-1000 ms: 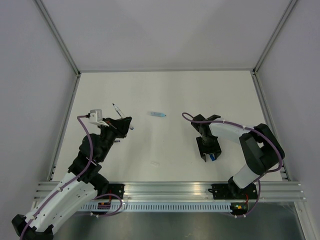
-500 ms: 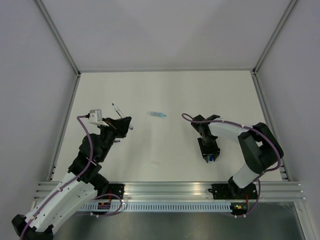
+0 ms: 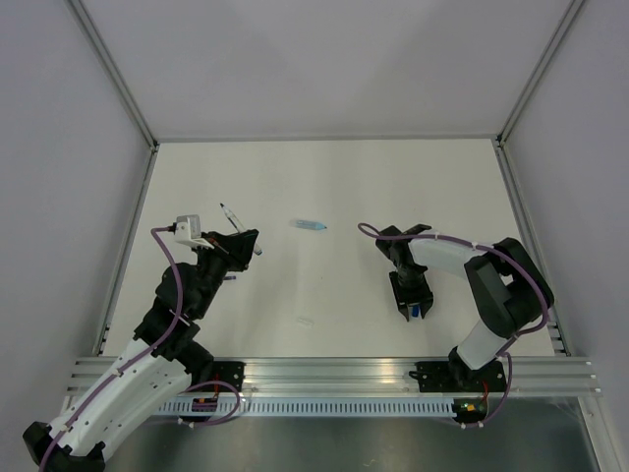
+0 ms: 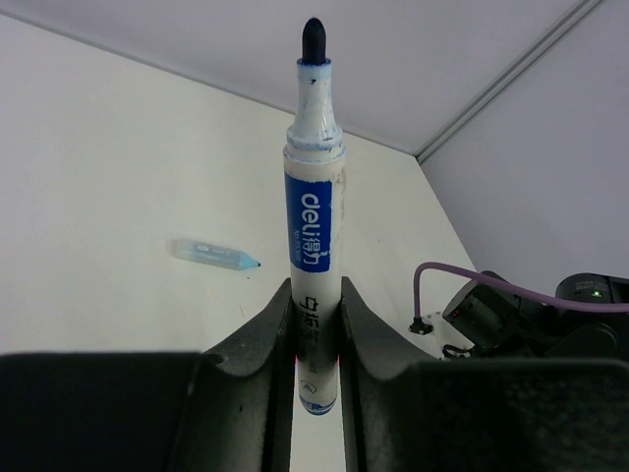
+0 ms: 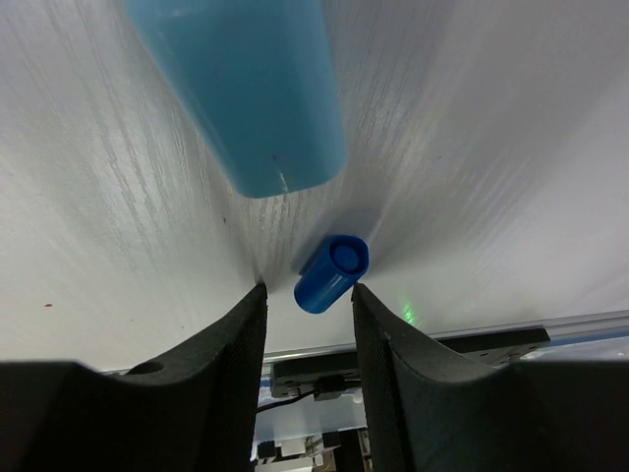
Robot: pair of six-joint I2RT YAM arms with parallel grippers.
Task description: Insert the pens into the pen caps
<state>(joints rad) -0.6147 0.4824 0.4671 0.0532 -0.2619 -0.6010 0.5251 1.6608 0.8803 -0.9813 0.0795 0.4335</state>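
Up close, the right gripper (image 5: 308, 290) stands spread around the dark blue cap (image 5: 331, 273), barely visible overhead; beyond the cap, a blurred, cropped pale-blue shape (image 5: 246, 88). Left gripper (image 4: 314, 290) pinches the white pen (image 4: 313, 206).

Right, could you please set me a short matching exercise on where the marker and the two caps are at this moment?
Things: 1 white marker; 2 dark blue cap; 3 pale blue cap.
Places: A lying alone, untouched; B clamped in the left end effector; C on the table at the tips of the open right end effector.
Pairs: 1-B; 2-C; 3-A.
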